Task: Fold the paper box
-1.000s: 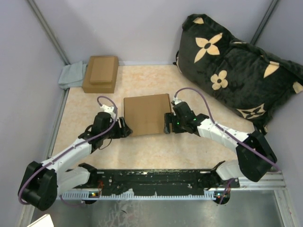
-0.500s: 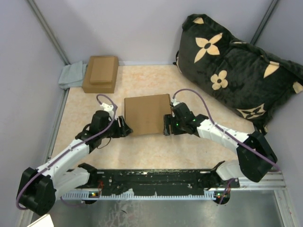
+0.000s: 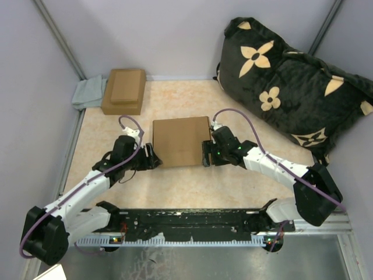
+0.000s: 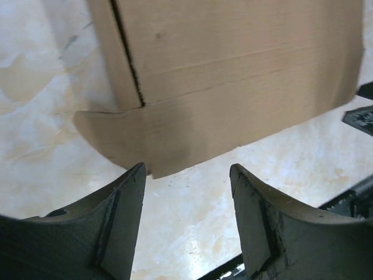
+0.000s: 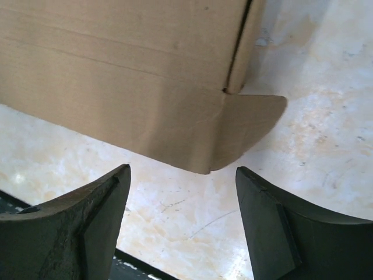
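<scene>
While the paper box (image 3: 181,142) lies flat on the table (image 3: 175,186) between them, the left gripper (image 3: 152,157) waits off its near-left corner and the right gripper (image 3: 205,154) off its near-right corner, both jaws spread, grasping nothing.

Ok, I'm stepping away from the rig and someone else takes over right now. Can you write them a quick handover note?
Left gripper: open, empty, just short of the near-left corner of the paper box.
Right gripper: open, empty, just short of its near-right corner.
Box: on the table between the two grippers, top panel lying flat.
Done: the body looks formed and closed over.
Left: the near flap sticks out, with the left-corner tab and the right-corner tab not yet tucked. They probably need pushing in.
</scene>
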`<state>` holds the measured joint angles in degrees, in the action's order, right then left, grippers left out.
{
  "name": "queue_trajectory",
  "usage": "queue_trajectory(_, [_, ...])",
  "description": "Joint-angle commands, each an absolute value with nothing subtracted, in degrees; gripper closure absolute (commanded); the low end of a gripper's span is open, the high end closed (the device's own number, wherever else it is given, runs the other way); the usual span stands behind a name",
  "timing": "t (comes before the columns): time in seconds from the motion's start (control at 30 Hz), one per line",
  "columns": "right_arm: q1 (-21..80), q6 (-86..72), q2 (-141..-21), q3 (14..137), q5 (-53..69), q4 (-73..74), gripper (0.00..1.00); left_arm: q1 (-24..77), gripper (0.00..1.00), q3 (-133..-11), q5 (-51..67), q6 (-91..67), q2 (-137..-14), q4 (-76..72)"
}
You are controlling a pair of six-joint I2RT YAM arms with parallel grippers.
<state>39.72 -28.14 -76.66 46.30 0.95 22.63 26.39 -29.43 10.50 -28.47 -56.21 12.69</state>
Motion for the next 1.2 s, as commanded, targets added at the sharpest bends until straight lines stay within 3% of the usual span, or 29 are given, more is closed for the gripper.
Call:
queue_trajectory(0.0, [40.24,-26.87,-75.82,49.71,-5.94,23.83,0.26,26.63,0.33,-32.15,2.62,-28.81,-56.28,17.42])
queue_trajectory(0.17, [40.23,-26.67,-78.05,50.01,-6.08,21.44,0.25,26.69,0.28,-31.72,-2.78,-30.92,-55.44,15.60])
queue_trajectory(0.5, [40.25,-26.46,-80.58,50.14,-3.23,17.95,0.26,26.63,0.27,-28.57,1.16,-29.68,-59.83,6.32])
queue_trajectory(1.17, [40.26,-25.60,-78.46,49.80,4.63,17.33,0.37,26.72,0.40,-28.75,10.88,-28.35,-59.89,7.02])
